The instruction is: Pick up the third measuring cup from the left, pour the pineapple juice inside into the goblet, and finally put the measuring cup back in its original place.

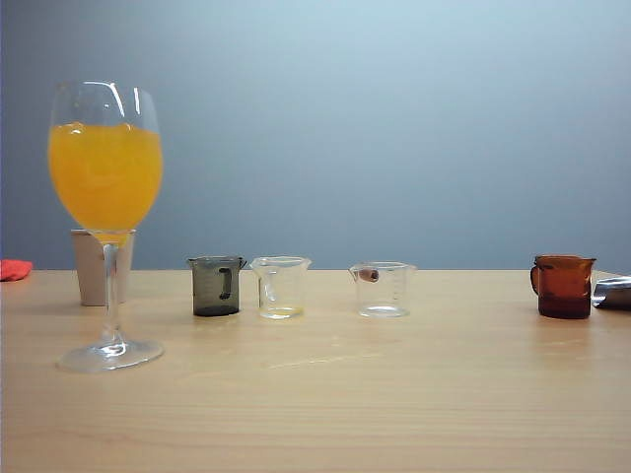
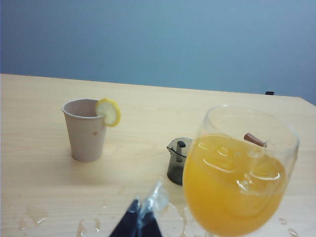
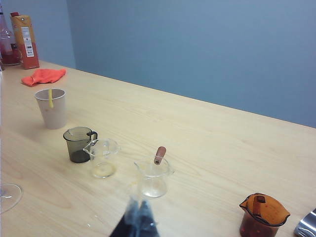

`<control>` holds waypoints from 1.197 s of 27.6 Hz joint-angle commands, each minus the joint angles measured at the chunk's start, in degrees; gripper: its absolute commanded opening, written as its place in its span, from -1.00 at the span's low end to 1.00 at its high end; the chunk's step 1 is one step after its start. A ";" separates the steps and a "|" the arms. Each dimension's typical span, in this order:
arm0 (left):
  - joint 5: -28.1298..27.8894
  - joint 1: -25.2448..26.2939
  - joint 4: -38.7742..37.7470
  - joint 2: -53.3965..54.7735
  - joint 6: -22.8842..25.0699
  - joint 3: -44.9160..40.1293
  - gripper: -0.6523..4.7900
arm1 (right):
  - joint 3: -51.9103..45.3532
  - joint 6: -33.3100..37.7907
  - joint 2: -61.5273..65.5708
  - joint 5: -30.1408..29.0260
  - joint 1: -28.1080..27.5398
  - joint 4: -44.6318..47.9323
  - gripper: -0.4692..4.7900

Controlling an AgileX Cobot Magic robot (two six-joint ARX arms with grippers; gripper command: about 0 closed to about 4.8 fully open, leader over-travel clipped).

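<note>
Closest to my cameras are the two grippers. The left gripper (image 2: 139, 223) hangs over the table (image 1: 394, 394) just short of the goblet (image 2: 239, 177), its tips pinched together on nothing. The right gripper (image 3: 138, 222) is likewise clenched and empty, poised on the near side of the third measuring cup (image 3: 154, 177). Neither one shows in the exterior view.

The goblet stands nearest on the left, its bowl well filled with deep orange drink. I'd call it top-heavy on that thin stem.

Further back is the row of cups. The third measuring cup stands upright on bare wood, well apart from the goblet. It sits between a narrower clear cup (image 1: 280, 286) and an amber cup (image 1: 564, 286).

It is small, squat and clear, with a flared rim, a pour lip and faint printed gradations. A short brown stub juts out near the rim. It looks all but empty to me; I can't make out any juice inside.

I expect it to be light, rigid and slick. I can't tell glass from plastic. I would clamp across the straight wall below the flare, clear of the lip and the stub, squeezing gently so it doesn't squirt out.

Farthest back, a paper cup (image 1: 91, 266) stands behind the goblet.
</note>
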 commanded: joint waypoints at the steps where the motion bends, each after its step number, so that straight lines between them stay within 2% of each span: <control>1: 0.02 0.20 1.90 -0.22 0.02 0.11 -0.78 | 0.15 0.20 -0.07 0.04 -0.02 0.55 -0.82; 5: 0.74 2.93 1.73 -3.13 0.04 -0.68 -0.78 | 0.17 0.20 -0.07 0.04 -0.02 0.55 -0.82; 10: 4.00 11.54 1.55 -3.87 0.09 -2.05 -0.78 | 0.15 0.20 -0.11 -0.02 -0.02 0.50 -0.82; 13: 3.98 13.57 2.43 -3.87 0.13 -3.48 -0.78 | 0.15 0.20 -0.11 0.04 -0.04 0.52 -0.82; 17: 3.89 14.08 6.10 -3.87 0.26 -6.16 -0.78 | 0.15 0.20 -0.13 0.04 -0.04 0.48 -0.82; 33: 3.91 14.08 4.74 -3.87 1.51 -6.10 -0.76 | 0.15 0.20 -0.11 0.07 -0.04 0.39 -0.82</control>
